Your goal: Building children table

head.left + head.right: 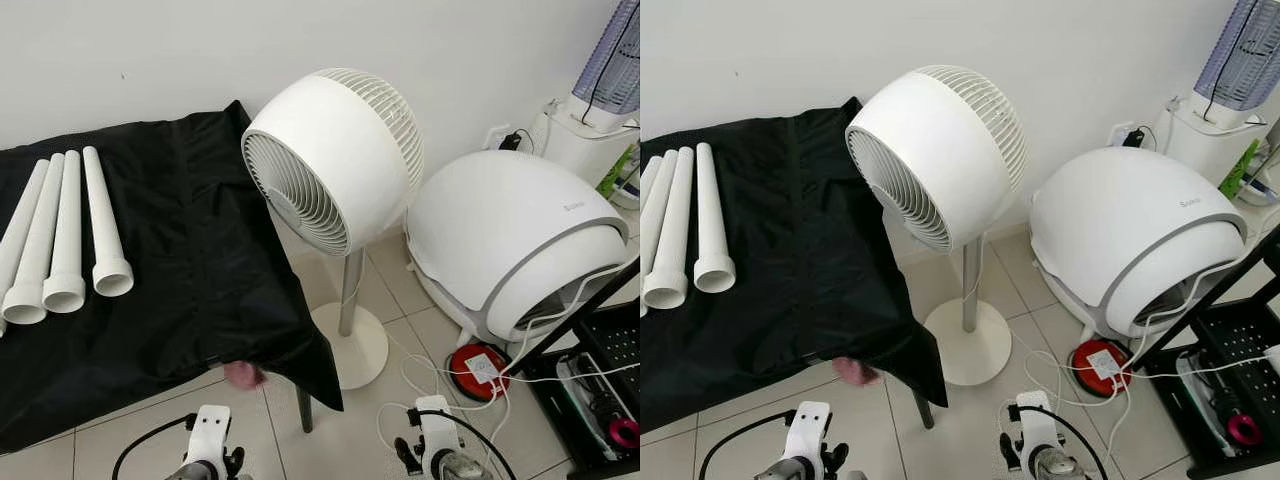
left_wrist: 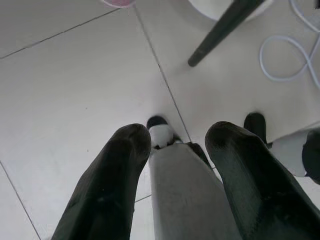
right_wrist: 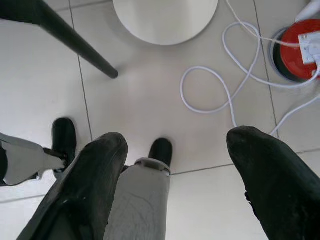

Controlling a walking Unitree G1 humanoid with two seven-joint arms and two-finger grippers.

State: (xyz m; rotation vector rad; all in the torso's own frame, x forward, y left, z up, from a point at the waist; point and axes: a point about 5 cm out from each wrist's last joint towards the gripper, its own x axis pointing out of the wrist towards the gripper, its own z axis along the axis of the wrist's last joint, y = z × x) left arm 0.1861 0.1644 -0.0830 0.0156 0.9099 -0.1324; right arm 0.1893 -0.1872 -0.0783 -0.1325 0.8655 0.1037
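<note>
Both arms hang low at the robot's front, pointing down at the tiled floor (image 1: 350, 430). The left gripper (image 2: 177, 150) is released, its two black fingers (image 2: 112, 180) spread apart with nothing between them but the robot's own grey leg and black-tipped foot below. The right gripper (image 3: 172, 165) is likewise released, fingers wide apart above the floor, grasping nothing. Ahead of the right gripper lie a loose white cable (image 3: 235, 75), the round white base (image 3: 165, 20) of a pedestal fan, and a red disc-shaped device (image 3: 297, 55) carrying a white label whose print is too small to read. A slanting black table leg (image 3: 75, 42) meets the floor just beside the fan base. The task's parts, four white tubular table legs (image 1: 60, 235), lie side by side on a black cloth (image 1: 200, 260) draped over a low table, well apart from both grippers, up and to the robot's left; their flared open ends face the robot. A small pink object (image 1: 243, 375) shows under the cloth's front edge. The white pedestal fan (image 1: 330, 160) stands just beside the cloth's right corner. To the robot's right sits a white domed appliance (image 1: 510, 240) bearing small grey lettering that cannot be made out, and beyond it a white device with a ribbed translucent top (image 1: 610, 70).
</note>
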